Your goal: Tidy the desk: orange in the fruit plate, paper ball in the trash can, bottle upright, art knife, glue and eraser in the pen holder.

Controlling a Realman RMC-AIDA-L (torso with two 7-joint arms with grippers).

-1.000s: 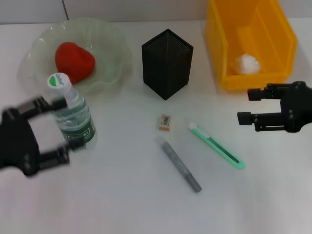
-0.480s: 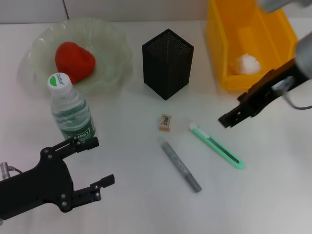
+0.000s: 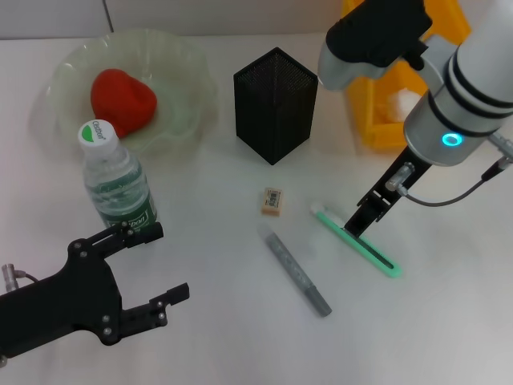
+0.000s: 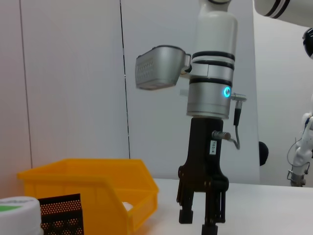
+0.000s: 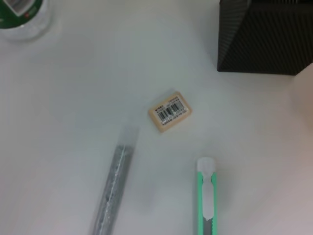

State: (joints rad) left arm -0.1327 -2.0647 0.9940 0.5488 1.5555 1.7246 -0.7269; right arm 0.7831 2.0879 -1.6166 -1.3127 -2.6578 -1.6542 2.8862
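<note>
The green art knife [image 3: 361, 243] lies right of centre, with the grey glue stick [image 3: 298, 273] and the tan eraser [image 3: 272, 201] to its left. My right gripper [image 3: 365, 216] points down, open, just above the knife's middle; it also shows in the left wrist view [image 4: 203, 218]. The right wrist view shows the eraser [image 5: 169, 111], the glue stick [image 5: 113, 188] and the knife [image 5: 206, 196]. The bottle [image 3: 116, 180] stands upright. My left gripper [image 3: 170, 263] is open and empty, in front of the bottle. A red fruit [image 3: 122, 98] lies in the fruit plate [image 3: 184, 72]. The paper ball [image 3: 403, 103] lies in the yellow bin [image 3: 385, 132].
The black mesh pen holder [image 3: 275, 104] stands at the back centre, between the plate and the bin. The right arm's large white wrist hangs over the bin and hides much of it.
My right arm has swung in from the right, turned its gripper downward and come over the art knife. My left gripper has drawn back from the bottle towards the front.
</note>
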